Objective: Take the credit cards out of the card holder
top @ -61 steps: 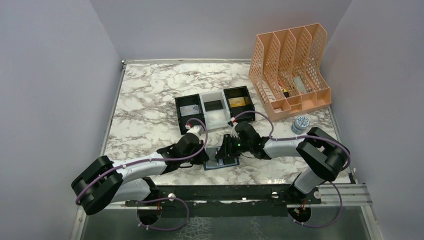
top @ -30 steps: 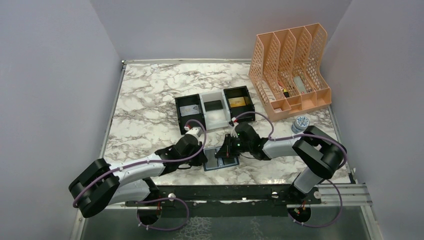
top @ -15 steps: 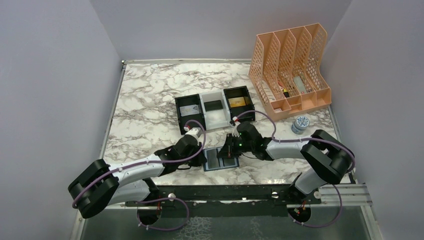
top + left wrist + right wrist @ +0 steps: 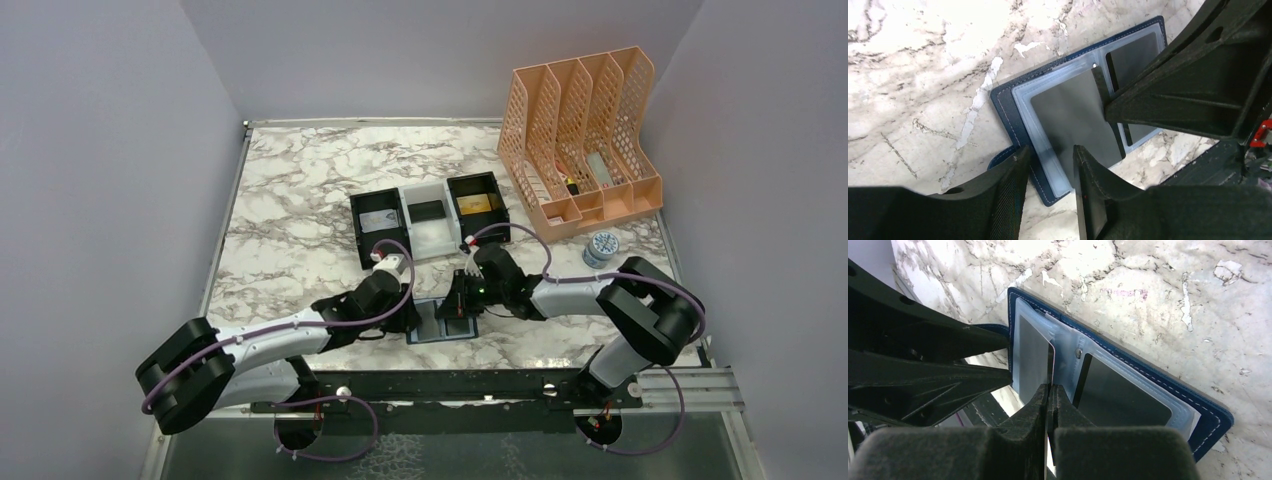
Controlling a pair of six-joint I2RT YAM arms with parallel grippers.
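Open card holder [image 4: 1020, 112], left hand [image 4: 1050, 156] astride edge

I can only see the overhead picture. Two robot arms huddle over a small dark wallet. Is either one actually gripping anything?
Observer: Yes. The right hand is shut on the edge of a thin silver-grey plastic card.
Visitor: Is it out?
Observer: Only partly; its other end lies in a pale pocket of the open navy folding wallet.
Visitor: And the left?
Observer: The left hand is open, fingers astride the wallet's near edge.
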